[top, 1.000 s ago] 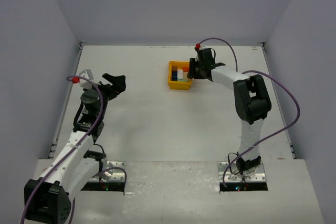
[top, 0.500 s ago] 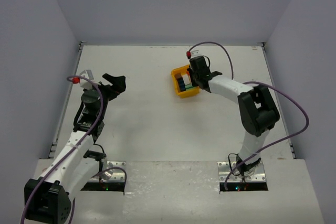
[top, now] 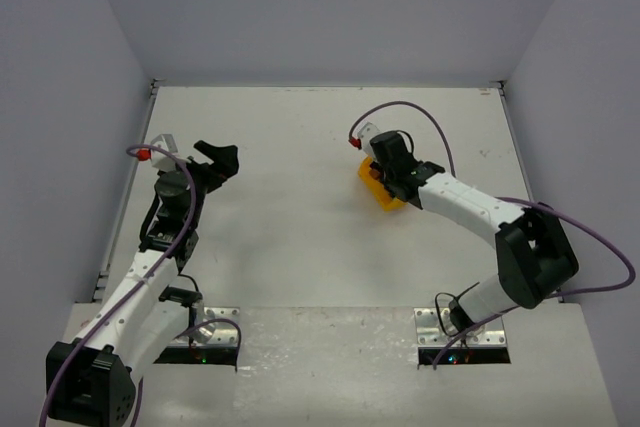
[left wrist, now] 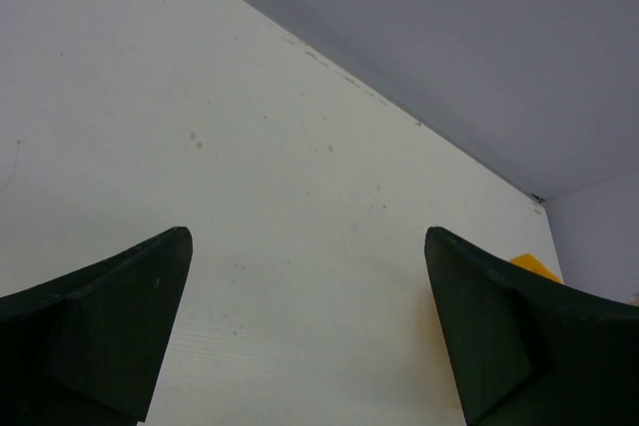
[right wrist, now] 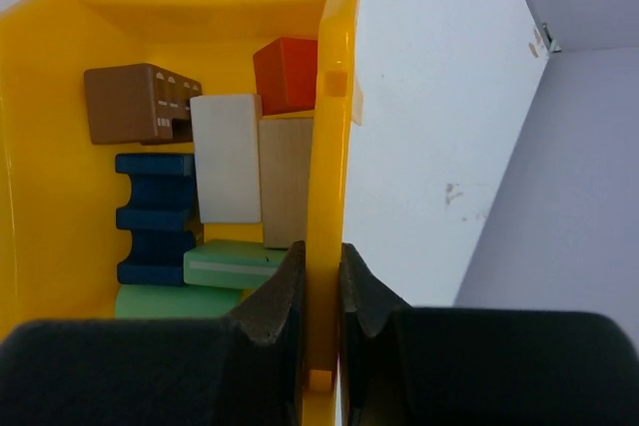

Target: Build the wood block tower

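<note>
Since a second ago the wood blocks (right wrist: 228, 157) have travelled inside their yellow bin (right wrist: 60, 147) from nearer the far edge toward the table's (top: 300, 237) middle, a little right of centre. They lie loose and unstacked in the bin: a brown block (right wrist: 140, 104) and a red block (right wrist: 287, 72) deepest, a white block (right wrist: 226, 182) and a tan block (right wrist: 285, 187) side by side, then a notched blue block (right wrist: 155, 216), a teal block (right wrist: 240, 266) and a green block (right wrist: 170, 301). The right claw (right wrist: 321, 261) is clamped on the bin's side wall. The left claw (left wrist: 305, 246) hangs near the left edge, its fingers wide apart.

Glossy plastic bin (right wrist: 60, 197); blocks (right wrist: 228, 157) seemingly matt.
</note>
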